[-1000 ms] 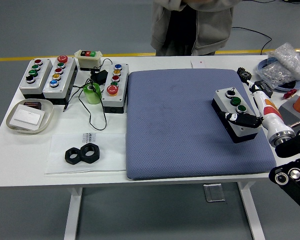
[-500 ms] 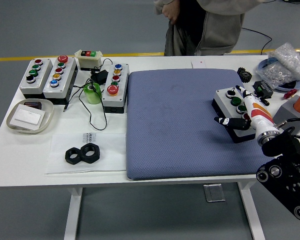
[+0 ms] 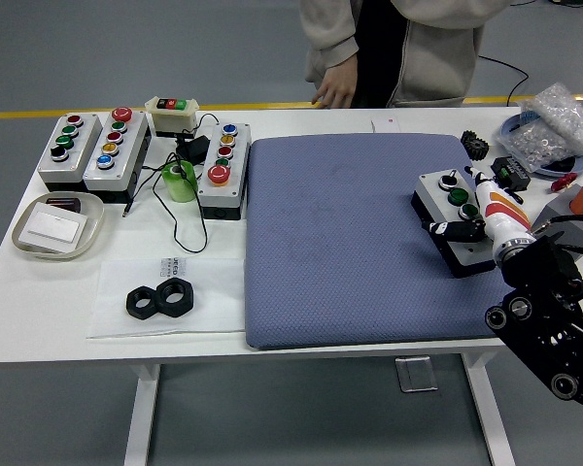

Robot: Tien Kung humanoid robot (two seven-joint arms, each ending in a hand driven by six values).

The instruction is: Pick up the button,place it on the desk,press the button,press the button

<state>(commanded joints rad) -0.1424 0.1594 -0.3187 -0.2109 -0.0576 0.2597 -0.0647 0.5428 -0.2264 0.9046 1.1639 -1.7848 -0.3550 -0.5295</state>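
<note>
The right hand has slid back over the button box on the blue mat, thumb out at the box's side, fingers curled above the lower buttons, apparently pressing, gripping nothing.

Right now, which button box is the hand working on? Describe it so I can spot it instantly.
Find the blue mat covering the table's middle. At its right edge lies a grey button box with the right hand on it. It is the only box on the mat; all the others stand off the mat on the table's far left.
</note>
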